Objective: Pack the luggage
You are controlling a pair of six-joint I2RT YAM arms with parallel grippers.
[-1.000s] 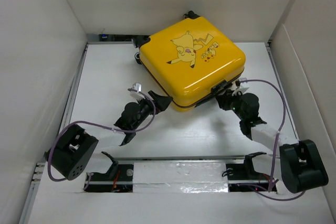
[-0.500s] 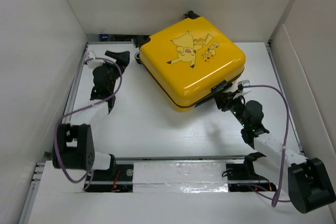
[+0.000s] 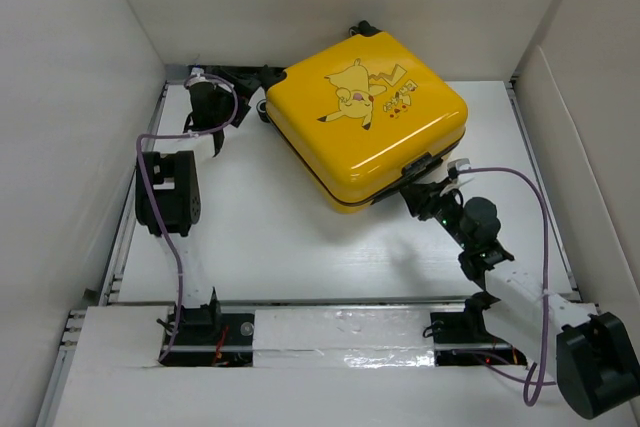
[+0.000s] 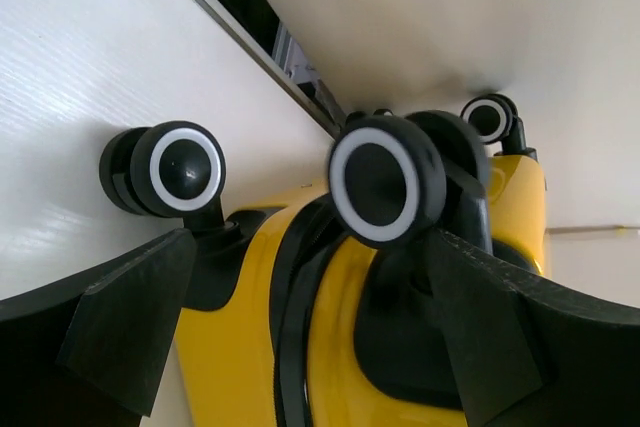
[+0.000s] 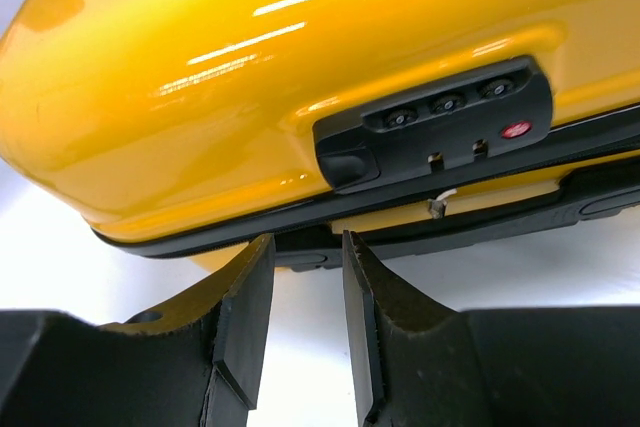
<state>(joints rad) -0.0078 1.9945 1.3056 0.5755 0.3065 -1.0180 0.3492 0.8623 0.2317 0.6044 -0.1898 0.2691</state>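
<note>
Swung the left hand (image 4: 305,327) off the near edge of the luggage (image 3: 365,117) to its far-left corner — now spread wide facing a wheel (image 4: 385,179), gripping nothing. Keeps the right hand (image 5: 308,287) just short of the lock (image 5: 440,122), jaws narrowly parted, empty. Leaves the luggage shut, flat on the surface (image 3: 280,247), toward the back. Likely bracing to open — next needs a firm hold at the wheel corner.

Before your left tool (image 4: 300,347), two wheels (image 4: 385,179) of the luggage (image 4: 520,217) block the way, seemingly just beyond its wide-set fingers (image 4: 130,327). Your right tool (image 5: 308,252) faces the luggage's lock (image 5: 435,127) edge; open worktop (image 3: 300,247) lies behind it.
</note>
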